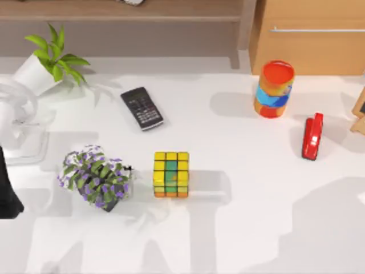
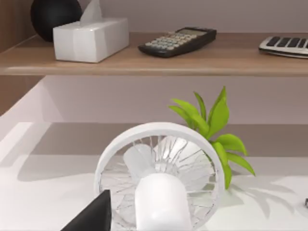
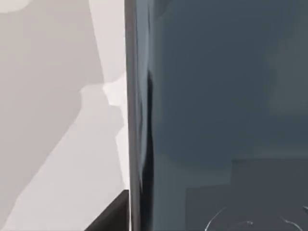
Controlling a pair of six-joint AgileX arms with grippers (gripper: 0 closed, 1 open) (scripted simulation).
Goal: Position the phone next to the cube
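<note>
The cube (image 1: 171, 174), a puzzle cube of yellow, green and orange squares, sits on the white table a little left of the middle. The phone (image 3: 221, 110) is a glossy dark blue-grey slab with a faint circular mark, very close in the right wrist view, above the pale table. My right gripper (image 3: 159, 224) is shut on it, and one dark finger (image 3: 113, 216) lies against the phone's long edge. My left arm (image 1: 7, 191) is parked at the table's left edge.
A black keyed handset (image 1: 141, 108) lies behind the cube and a purple flower pot (image 1: 96, 177) stands left of it. A white fan (image 1: 17, 123) and green plant (image 1: 48, 60) stand far left. A striped can (image 1: 274, 89) and red stapler (image 1: 312, 136) are at right.
</note>
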